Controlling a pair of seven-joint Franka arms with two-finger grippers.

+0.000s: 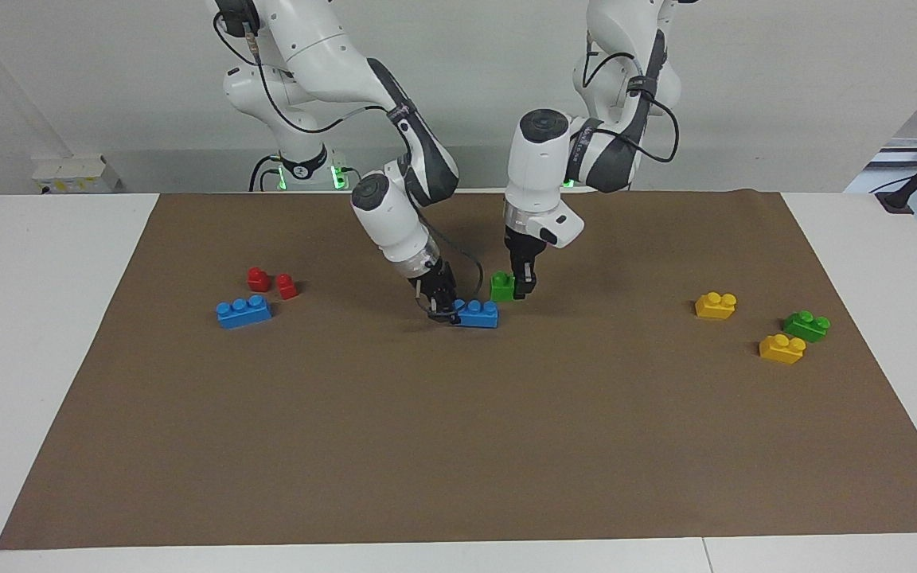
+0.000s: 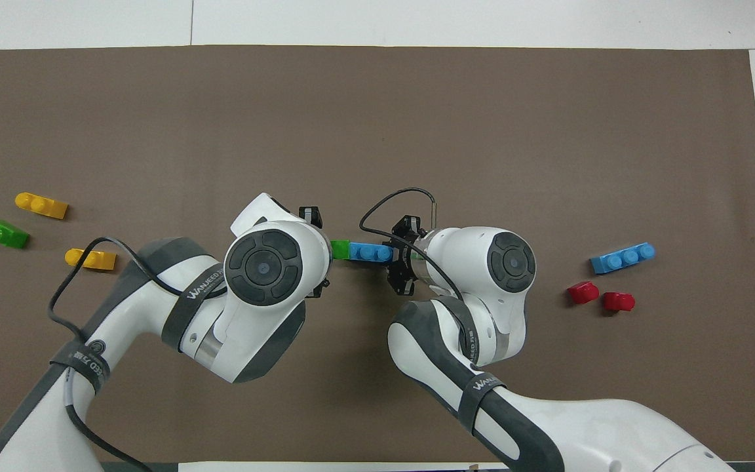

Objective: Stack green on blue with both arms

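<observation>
My left gripper (image 1: 520, 290) is shut on a small green brick (image 1: 502, 286) and holds it upright, a little above the brown mat near the table's middle. My right gripper (image 1: 448, 312) is shut on one end of a long blue brick (image 1: 478, 314), low over the mat. The green brick is beside and slightly above the blue brick's free end, apart from its studs. In the overhead view the green brick (image 2: 339, 249) shows end to end with the blue brick (image 2: 369, 252), between the left gripper (image 2: 325, 250) and the right gripper (image 2: 398, 257).
A second blue brick (image 1: 243, 311) and two red pieces (image 1: 258, 278) lie toward the right arm's end of the brown mat (image 1: 458, 446). A second green brick (image 1: 806, 325) and two yellow bricks (image 1: 716, 305) (image 1: 782, 348) lie toward the left arm's end.
</observation>
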